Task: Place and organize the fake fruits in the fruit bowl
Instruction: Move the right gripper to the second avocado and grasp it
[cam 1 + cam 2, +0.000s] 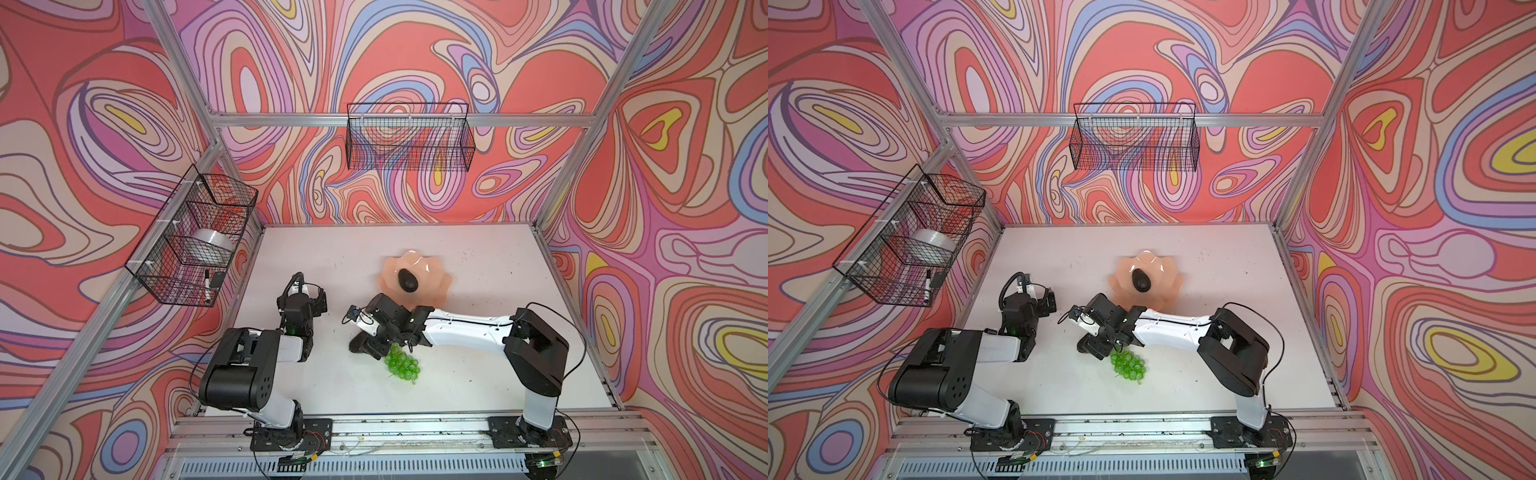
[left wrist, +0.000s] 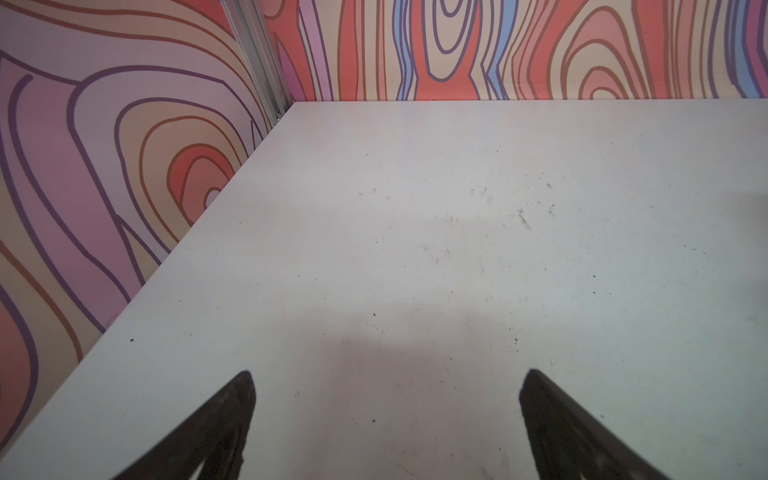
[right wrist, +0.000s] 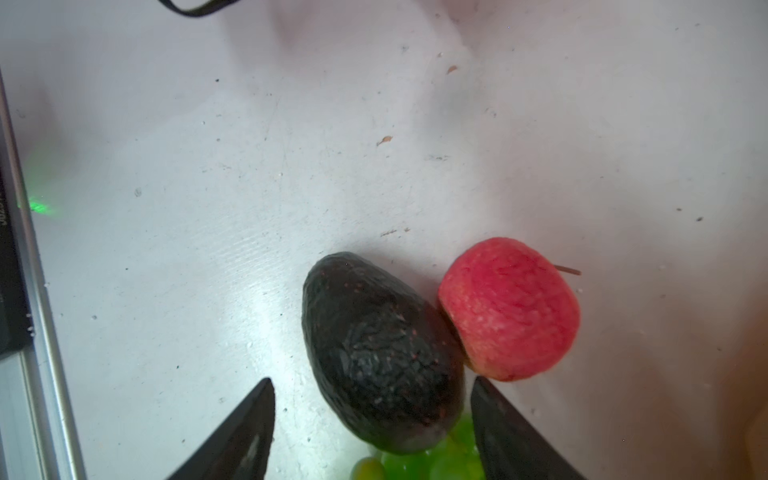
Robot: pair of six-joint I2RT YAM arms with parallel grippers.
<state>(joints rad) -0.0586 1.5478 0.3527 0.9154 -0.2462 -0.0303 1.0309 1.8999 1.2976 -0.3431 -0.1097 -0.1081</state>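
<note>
Finding 1. The grapes (image 1: pixel 401 363) lie on the table (image 2: pixel 415 208), on the robot's side of the fruit bowl (image 1: pixel 432 274) and well clear of it. Both top views confirm this (image 1: pixel 1128 365).

Finding 2. Between the grapes and the fruit bowl, the right gripper (image 3: pixel 372 379) is lowered over the loose avocado (image 3: pixel 378 349). We record its jaws as spread and straddling the fruit. Bare table shows between one finger and the skin, so nothing is gripped. The other finger stands right at the avocado's flank, and we cannot tell whether it touches. In the right wrist view the avocado's broad end overlaps the grapes. The red apple (image 3: pixel 509 309) lies on its side against the avocado, stem pointing away.

Finding 3. The left gripper (image 2: pixel 388 374) is off to the left of the fruit bowl. Its jaws are set wide with nothing between them, only scuffed table.

Finding 4. The fruit bowl sits near mid-table and holds one fruit, the seated avocado (image 1: pixel 408 280), lying near its centre.

Finding 5. Beyond the bowl, a back basket (image 1: pixel 409 137) hangs on the rear wall. A side basket (image 1: pixel 191 237) on the left wall holds a tape roll (image 1: pixel 212 245) and a marker (image 1: pixel 206 286).
</note>
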